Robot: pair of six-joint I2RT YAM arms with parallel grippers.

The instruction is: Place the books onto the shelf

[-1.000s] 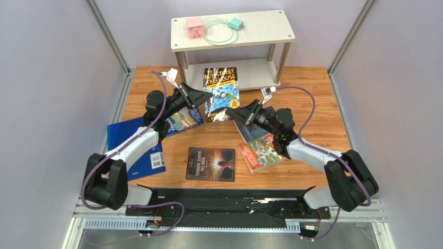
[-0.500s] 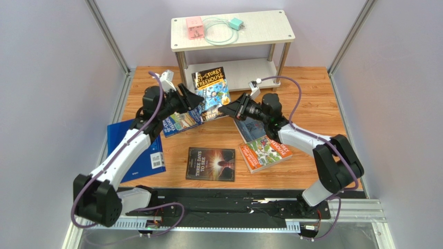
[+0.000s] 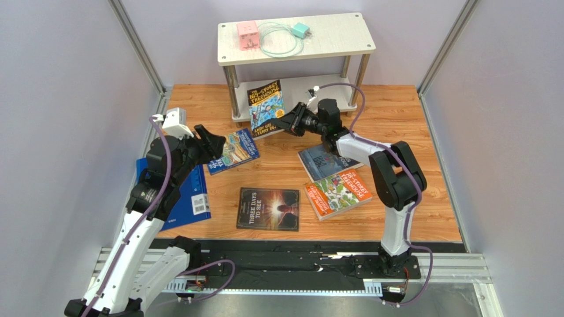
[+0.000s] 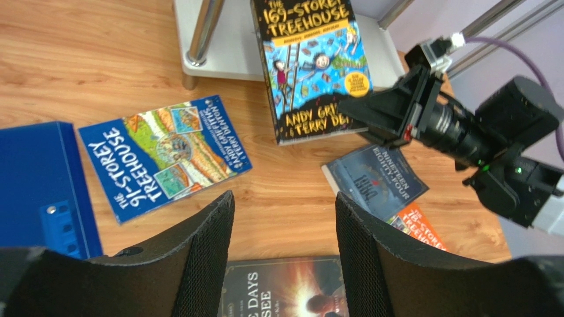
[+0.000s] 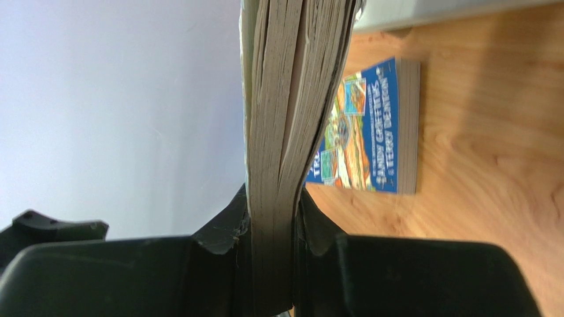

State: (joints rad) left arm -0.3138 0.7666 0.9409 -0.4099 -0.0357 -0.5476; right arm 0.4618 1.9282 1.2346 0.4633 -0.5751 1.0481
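Presently held: 169-Storey Treehouse book [image 3: 266, 107], pinched near a lower corner by the right tool [image 3: 286, 121], pages squeezed between the jaws
Position of held book: tilted, raised off the bench [image 3: 410, 119], at the front of the shelf [image 3: 337, 33] lower board; contact with the board cannot be told
Other arm: left tool [image 4: 283, 201], jaws wide apart, hovering above the bench
Flat on bench: 91-Storey Treehouse book [image 3: 233, 148], Three Days to See [image 3: 268, 209], dark blue-grey book [image 3: 324, 160], orange book [image 3: 337, 191] touching it, large blue folder [image 3: 188, 198]
Shelf top: pink box [image 3: 247, 33], teal plug with cable [image 3: 301, 30]
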